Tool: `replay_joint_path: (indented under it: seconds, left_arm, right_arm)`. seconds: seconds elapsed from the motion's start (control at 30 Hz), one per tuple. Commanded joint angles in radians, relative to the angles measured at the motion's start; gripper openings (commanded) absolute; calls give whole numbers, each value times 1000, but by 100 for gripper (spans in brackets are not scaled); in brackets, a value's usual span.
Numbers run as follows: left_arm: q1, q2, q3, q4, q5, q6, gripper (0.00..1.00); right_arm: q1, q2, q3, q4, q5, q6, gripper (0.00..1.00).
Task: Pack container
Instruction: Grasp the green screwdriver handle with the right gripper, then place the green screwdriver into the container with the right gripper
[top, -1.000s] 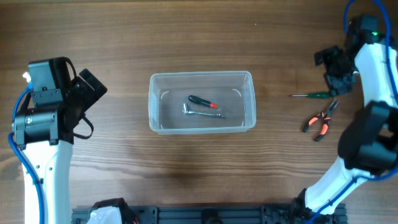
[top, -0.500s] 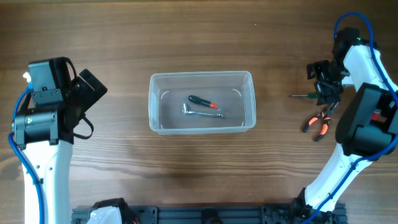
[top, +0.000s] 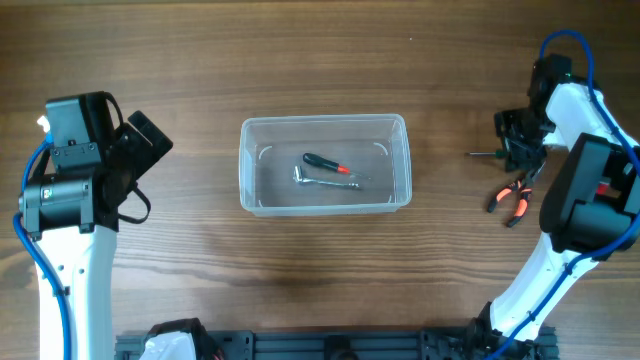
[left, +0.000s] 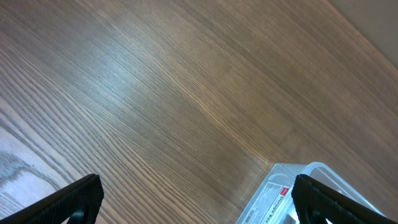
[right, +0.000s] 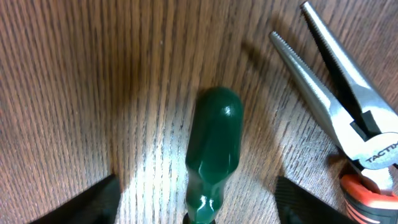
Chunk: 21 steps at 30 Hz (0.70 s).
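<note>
Seeing the container (top: 322, 120) upright at the middle of the table (top: 200, 60). Holding two tools already: a black-handled screwdriver (top: 322, 162) with a red collar, and an L-shaped metal tool (top: 322, 181) touching it on the side nearer the robot base.

Well right of the container: a green screwdriver (right: 214, 143) flat on the table, shaft aimed back at the container. Just past it, further from the container and nearer the base: orange-handled pliers (top: 515, 197), nose parted and lying close beside the green handle, apart from it in the right wrist view. Crowding that side of the handle.

Reading "TACTIX" on the pliers' steel by the pivot. Also seeing a white label with a red mark on the container corner in the left wrist view; print too small to read.

Right jaws: down over the green handle, spread to either side of it, fingertips (right: 99, 202) clear of the plastic, gripping nothing. From overhead, handle hidden under the right arm (top: 590, 200), only the shaft showing.

Left jaws: well left of the container, spread wide, fingertips (left: 68, 202) at the frame corners, table and the container's labelled corner between them, holding nothing.
</note>
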<state>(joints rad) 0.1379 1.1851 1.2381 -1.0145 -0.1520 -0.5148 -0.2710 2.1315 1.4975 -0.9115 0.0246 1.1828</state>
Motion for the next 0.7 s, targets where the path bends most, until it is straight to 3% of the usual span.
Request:
replay_joint_path:
  seconds: [0.0, 0.13, 0.3, 0.47, 0.53, 0.57, 0.67]
  left_arm:
    - [5, 3, 0, 0, 10, -14, 100]
    - [5, 3, 0, 0, 10, -14, 100]
    - [5, 3, 0, 0, 10, -14, 100]
    - [5, 3, 0, 0, 10, -14, 100]
    - [5, 3, 0, 0, 10, -14, 100]
    - [5, 3, 0, 0, 9, -14, 100]
    - [5, 3, 0, 0, 9, -14, 100]
  right_arm:
    - [2, 27, -32, 21, 8, 2, 66]
    - [2, 27, -32, 21, 8, 2, 44]
    - [2, 27, -32, 21, 5, -3, 28]
    - [2, 27, -32, 22, 5, -8, 18]
    - [2, 27, -32, 32, -1, -56, 5]
    - [2, 27, -32, 47, -29, -158, 4]
    - [2, 26, -31, 52, -84, -249, 4]
